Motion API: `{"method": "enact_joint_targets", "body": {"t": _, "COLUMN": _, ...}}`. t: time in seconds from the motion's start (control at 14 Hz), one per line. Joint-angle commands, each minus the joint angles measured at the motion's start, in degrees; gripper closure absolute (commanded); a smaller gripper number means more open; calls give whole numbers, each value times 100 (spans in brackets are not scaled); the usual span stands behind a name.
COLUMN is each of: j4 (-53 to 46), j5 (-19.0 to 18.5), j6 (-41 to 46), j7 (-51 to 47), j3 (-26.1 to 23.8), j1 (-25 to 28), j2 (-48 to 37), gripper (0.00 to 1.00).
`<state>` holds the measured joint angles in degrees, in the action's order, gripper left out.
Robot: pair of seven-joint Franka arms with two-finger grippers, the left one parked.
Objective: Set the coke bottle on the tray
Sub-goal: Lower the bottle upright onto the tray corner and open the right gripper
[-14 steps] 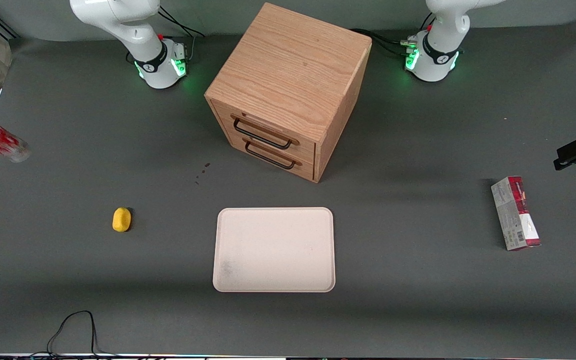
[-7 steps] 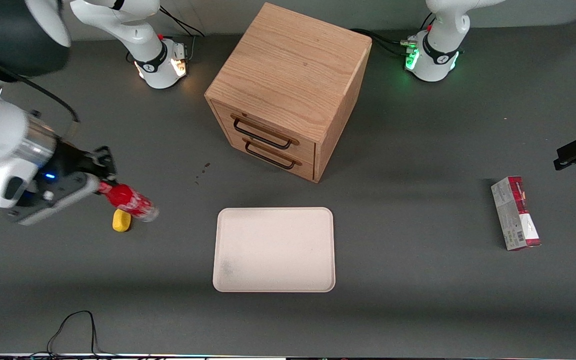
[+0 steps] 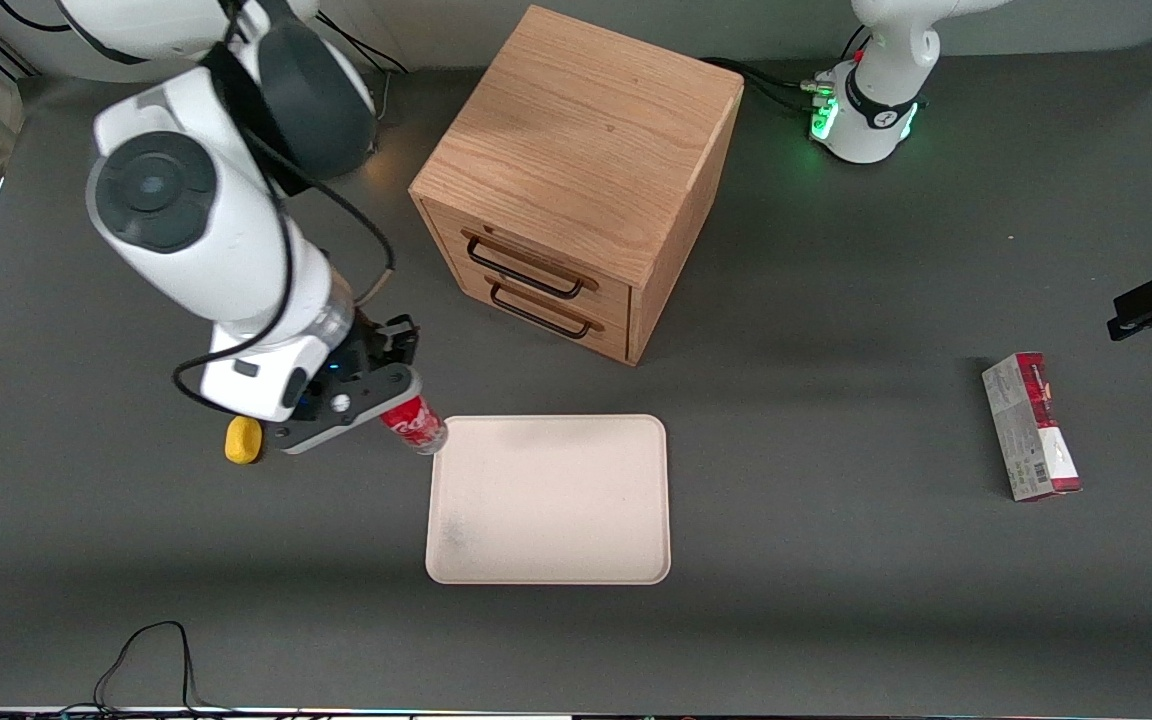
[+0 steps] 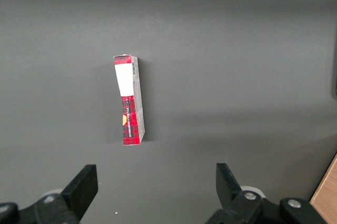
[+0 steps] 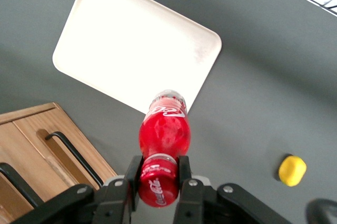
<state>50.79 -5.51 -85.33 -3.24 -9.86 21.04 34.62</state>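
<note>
My right gripper (image 3: 398, 393) is shut on the cap end of the small red coke bottle (image 3: 414, 424) and holds it upright in the air, its clear base pointing down at the corner of the tray nearest the working arm and the cabinet. In the right wrist view the two fingers (image 5: 132, 175) clamp the red cap and the bottle (image 5: 163, 132) hangs over the tray's edge. The pale pinkish-beige tray (image 3: 548, 499) lies flat on the dark table in front of the wooden drawer cabinet; it also shows in the right wrist view (image 5: 126, 45).
The wooden drawer cabinet (image 3: 576, 180) stands farther from the front camera than the tray. A yellow lemon-like object (image 3: 243, 440) lies on the table beside the gripper, toward the working arm's end. A red-and-grey carton box (image 3: 1030, 426) lies toward the parked arm's end.
The right arm has swung in from the working arm's end of the table with the bottle in its grip, past the yellow object, to the tray's corner.
</note>
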Motion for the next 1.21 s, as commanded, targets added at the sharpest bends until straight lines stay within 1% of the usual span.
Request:
{"method": "enact_joint_targets", "body": {"t": 0.0, "j4": -333, "j5": -65, "j6": -220, "j7": -55, "j3": 19, "j1": -65, "j2": 369, "gripper": 100}}
{"method": "enact_joint_targets", "body": {"t": 0.43, "j4": -333, "j5": -65, "j6": -1046, "j7": 59, "j3": 46, "j1": -232, "j2": 1388, "gripper": 100}}
{"method": "enact_joint_targets", "body": {"t": 0.79, "j4": -315, "j5": -73, "j6": -1617, "j7": 121, "j3": 116, "j1": -232, "j2": 1925, "gripper": 100}}
{"method": "enact_joint_targets", "body": {"t": 0.86, "j4": -289, "j5": -134, "j6": -1679, "j7": 121, "j3": 116, "j1": -232, "j2": 1952, "gripper": 100}}
{"method": "enact_joint_targets", "body": {"t": 1.0, "j4": -280, "j5": -389, "j6": -1724, "j7": 121, "j3": 116, "j1": -215, "j2": 2013, "gripper": 100}}
{"method": "enact_joint_targets", "body": {"t": 1.14, "j4": -254, "j5": -425, "j6": -1768, "j7": 95, "j3": 108, "j1": -223, "j2": 2048, "gripper": 100}}
